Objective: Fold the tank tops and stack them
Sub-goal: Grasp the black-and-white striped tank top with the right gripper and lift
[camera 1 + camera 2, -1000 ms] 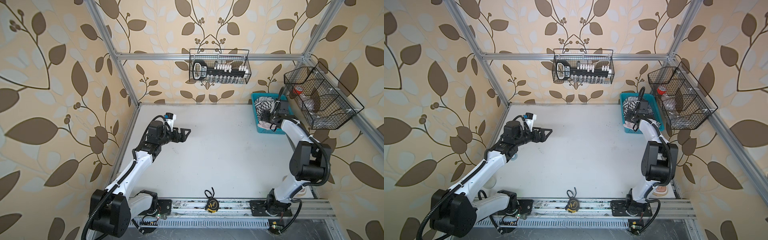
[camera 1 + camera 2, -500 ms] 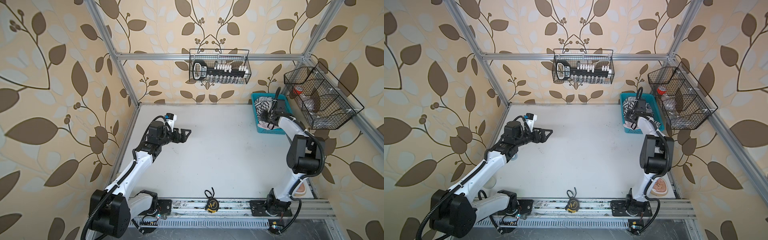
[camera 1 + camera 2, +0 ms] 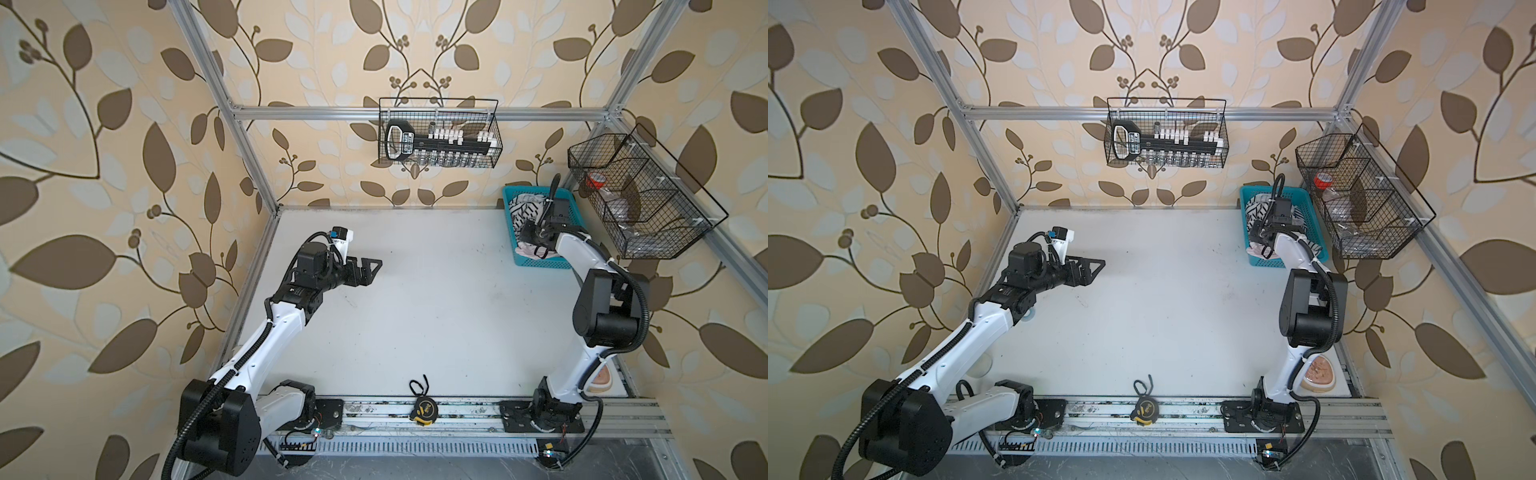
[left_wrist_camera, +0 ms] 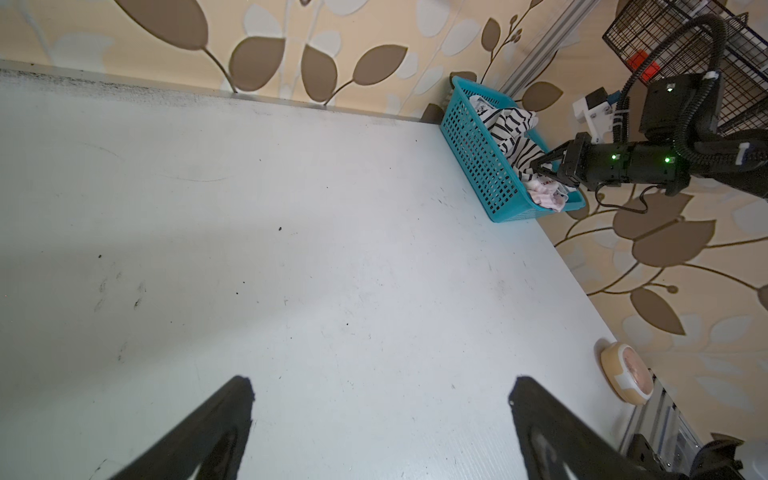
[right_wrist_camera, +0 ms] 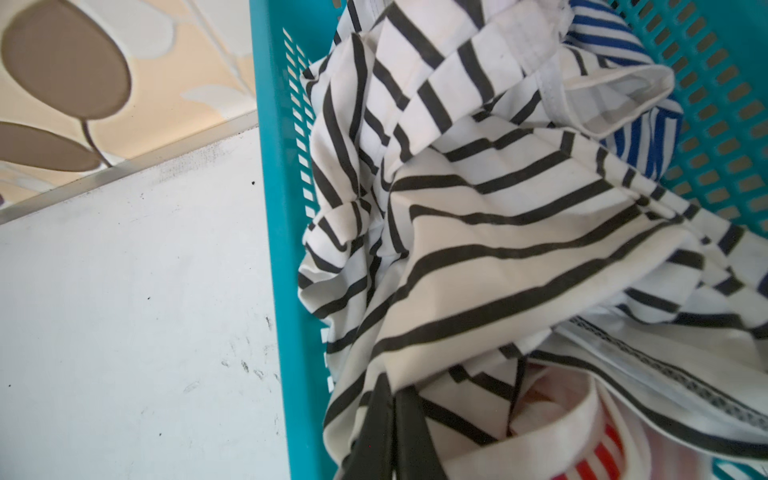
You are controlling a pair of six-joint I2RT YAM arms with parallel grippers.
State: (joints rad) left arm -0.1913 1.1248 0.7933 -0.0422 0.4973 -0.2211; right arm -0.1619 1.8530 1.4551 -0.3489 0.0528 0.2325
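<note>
Tank tops (image 3: pixel 520 209) lie in the far-right basket (image 3: pixel 540 262).

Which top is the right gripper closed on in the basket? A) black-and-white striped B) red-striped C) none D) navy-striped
A: the right wrist view shows the right gripper shut on a fold of the black-and-white tank top in the turquoise basket.

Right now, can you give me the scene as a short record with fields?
left gripper: open, above the table, holding nothing
right gripper: shut on the black-and-white tank top, inside the basket
red-and-white tank top: in the basket, partly under the black-and-white one
navy-and-white tank top: in the basket, mostly covered
folded so far: none
</note>
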